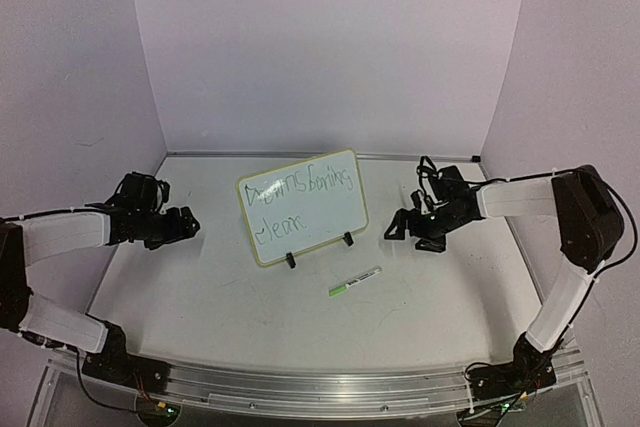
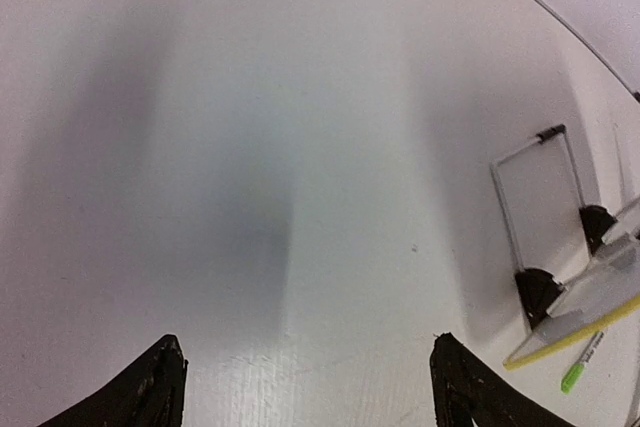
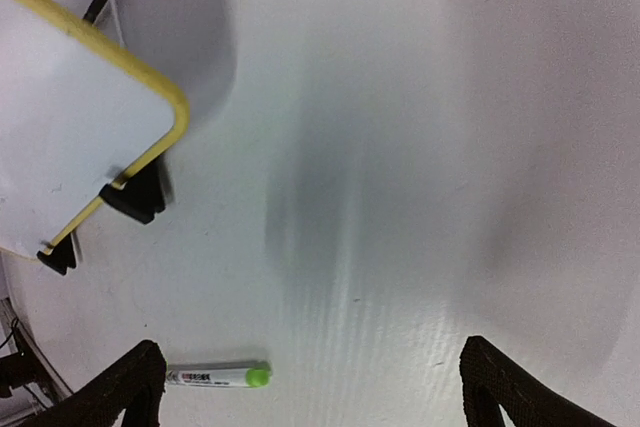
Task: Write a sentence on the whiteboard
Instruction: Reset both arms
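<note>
The whiteboard [image 1: 335,215] stands tilted on two black feet at the table's middle, its yellow frame around a white face. The sentence [image 1: 298,191] runs across it in two lines of thin green writing. A marker with a green cap [image 1: 355,281] lies on the table in front of the board, held by nothing. My left gripper [image 1: 190,225] hovers left of the board, open and empty [image 2: 305,382]. My right gripper [image 1: 395,230] hovers right of the board, open wide [image 3: 310,387]. The marker [image 3: 215,376] lies just beside its left fingertip [image 3: 125,387]. The board's corner [image 3: 70,127] shows at upper left.
White walls close in the table on three sides, and a metal rail [image 1: 320,387] runs along the near edge. In the left wrist view the board's wire stand [image 2: 535,187], a black foot [image 2: 538,292] and the marker [image 2: 582,362] sit at far right.
</note>
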`<move>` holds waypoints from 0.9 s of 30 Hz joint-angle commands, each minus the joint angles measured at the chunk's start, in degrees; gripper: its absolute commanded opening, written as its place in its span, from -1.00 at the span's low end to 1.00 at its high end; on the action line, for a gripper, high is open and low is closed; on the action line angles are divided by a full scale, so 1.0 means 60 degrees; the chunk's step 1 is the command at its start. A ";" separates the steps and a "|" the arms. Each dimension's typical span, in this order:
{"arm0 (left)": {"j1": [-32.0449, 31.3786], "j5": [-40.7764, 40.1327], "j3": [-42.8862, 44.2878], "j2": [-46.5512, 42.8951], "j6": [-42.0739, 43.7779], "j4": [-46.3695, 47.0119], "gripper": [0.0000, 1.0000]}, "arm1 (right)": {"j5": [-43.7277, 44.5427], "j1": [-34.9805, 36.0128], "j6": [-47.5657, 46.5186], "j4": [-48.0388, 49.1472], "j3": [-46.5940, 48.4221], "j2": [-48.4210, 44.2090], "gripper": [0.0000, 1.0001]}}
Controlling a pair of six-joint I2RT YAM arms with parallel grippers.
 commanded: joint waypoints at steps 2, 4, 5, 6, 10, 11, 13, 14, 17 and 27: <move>0.1681 0.0794 0.0698 0.1173 0.0729 0.1127 0.68 | 0.0753 -0.1389 -0.0815 -0.0033 0.0049 -0.0676 0.97; 0.2302 0.0934 0.0979 0.1566 0.0926 0.1366 0.69 | 0.1016 -0.1909 -0.0998 0.0018 0.0060 -0.0849 0.97; 0.2639 0.0989 0.1106 0.1703 0.0979 0.1465 0.69 | 0.1105 -0.2176 -0.1061 0.0100 0.0030 -0.0976 0.97; 0.2985 0.1037 0.1210 0.1762 0.0987 0.1559 0.69 | 0.1108 -0.2400 -0.1099 0.0315 -0.0099 -0.1172 0.96; 0.4218 0.0947 0.1258 0.1485 0.0863 0.2360 0.71 | 0.1068 -0.3482 -0.1109 0.1818 -0.1018 -0.2266 0.97; 0.4390 0.0688 0.1183 0.1302 0.0892 0.2548 0.72 | 0.1152 -0.3617 -0.1175 0.2096 -0.1252 -0.2554 0.97; 0.4497 -0.0121 0.0889 0.0819 0.1145 0.2971 0.72 | 0.1547 -0.3938 -0.1445 0.2624 -0.1642 -0.3038 0.97; 0.4506 -0.0509 0.0597 0.0601 0.1296 0.3319 0.73 | 0.1764 -0.4011 -0.1633 0.2852 -0.1868 -0.3269 0.96; 0.4505 -0.1665 -0.0379 -0.0081 0.1730 0.4406 0.76 | 0.2503 -0.4062 -0.2144 0.4187 -0.2953 -0.4057 0.96; 0.4501 -0.2197 -0.2498 -0.0461 0.2288 0.6440 0.83 | 0.3953 -0.4070 -0.2961 0.7096 -0.5640 -0.5355 0.97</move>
